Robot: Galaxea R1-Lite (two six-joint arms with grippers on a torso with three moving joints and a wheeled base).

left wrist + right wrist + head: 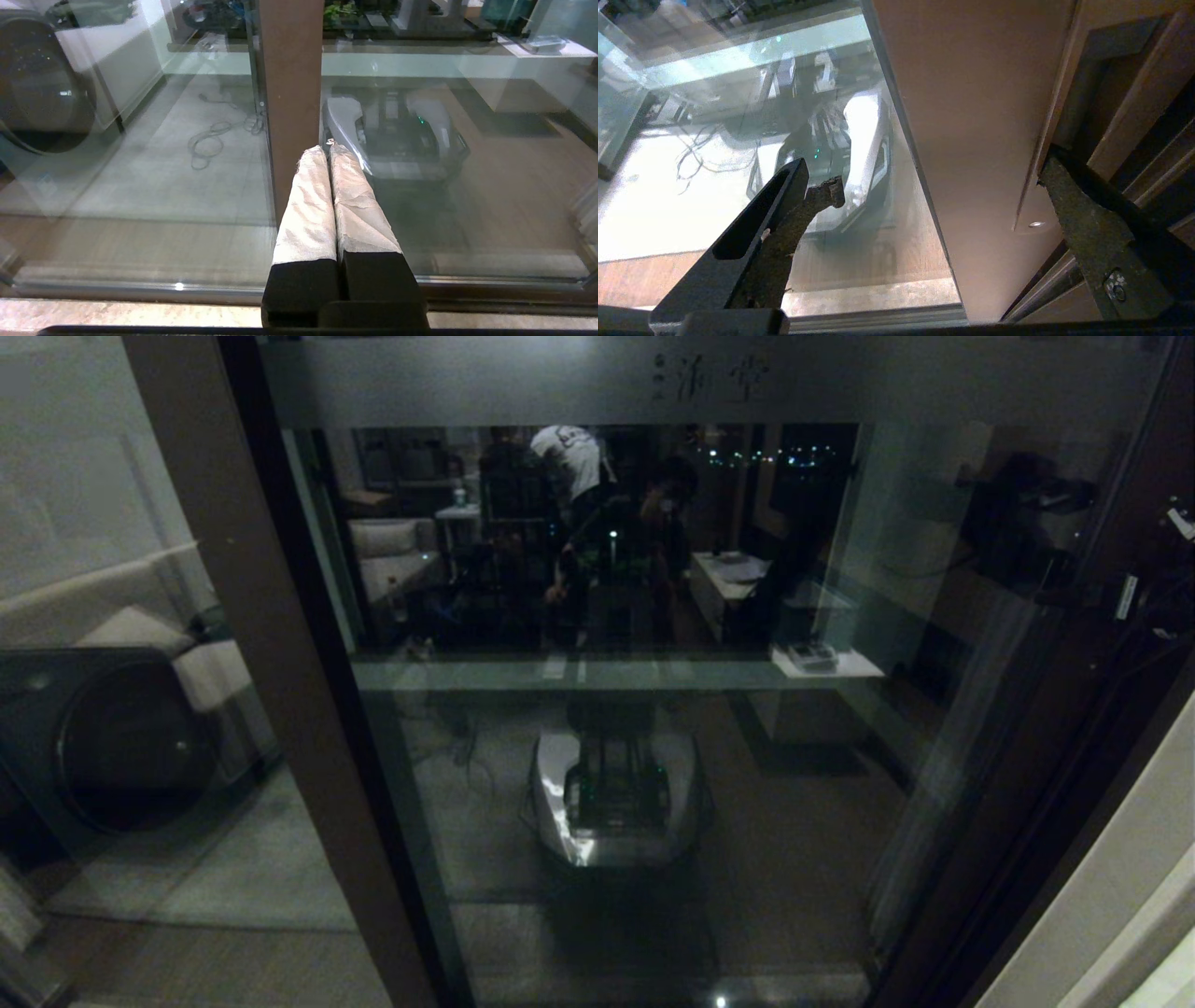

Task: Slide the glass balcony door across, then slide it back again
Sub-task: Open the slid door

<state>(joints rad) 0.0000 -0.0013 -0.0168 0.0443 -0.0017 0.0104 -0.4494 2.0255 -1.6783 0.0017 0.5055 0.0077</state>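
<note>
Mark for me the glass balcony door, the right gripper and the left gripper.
glass balcony door [971, 116]: right wrist view, on its brown stile.
right gripper [938, 179]: right wrist view, midway between the open jaws astride the stile.
left gripper [329, 149]: left wrist view, at the tips of the shut jaws.

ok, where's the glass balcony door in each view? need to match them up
Head: the glass balcony door fills the middle, frosted band on top.
Left wrist: its glass lies beyond the shut left hand, beside the brown post.
Right wrist: its glass and brown stile sit between the open right hand's fingers.
Shared landmark: reflected white robot base in the glass, all three views.
</note>
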